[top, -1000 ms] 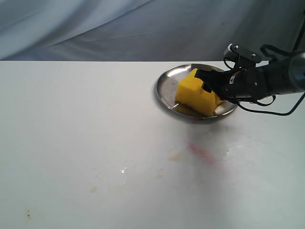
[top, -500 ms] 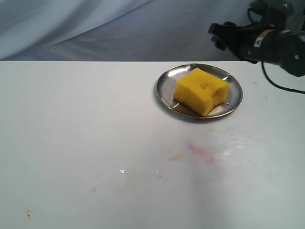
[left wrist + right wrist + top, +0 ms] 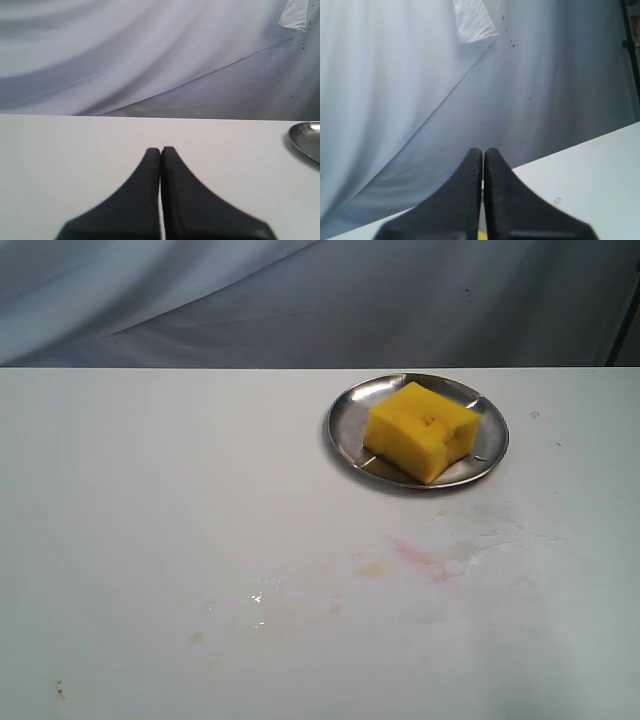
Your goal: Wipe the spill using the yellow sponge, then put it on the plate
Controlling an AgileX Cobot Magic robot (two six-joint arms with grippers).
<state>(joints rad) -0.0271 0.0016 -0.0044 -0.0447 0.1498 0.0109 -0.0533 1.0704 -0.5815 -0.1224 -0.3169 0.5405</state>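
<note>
The yellow sponge [image 3: 420, 430] lies in the plate [image 3: 345, 425], far right on the worktop [image 3: 150, 490]. The left fingers [image 3: 152, 165] and right fingers [image 3: 470, 170] are pressed together. Placement appears complete, so hold both arms clear of the plate. A faint spill [image 3: 425, 558] trace shows just nearer than the plate.

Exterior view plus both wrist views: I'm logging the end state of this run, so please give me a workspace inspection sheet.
Surface: white table, wet streaks and small tan specks near the plate.
Job's things: sponge lies on plate; spill is only a faint pink-tan smear.
Clutter: nothing seen.
Grippers: left gripper shut, empty, above the table; right gripper shut; neither shows in the exterior view.
Cables: nothing seen.
Surroundings: grey cloth backdrop.
</note>
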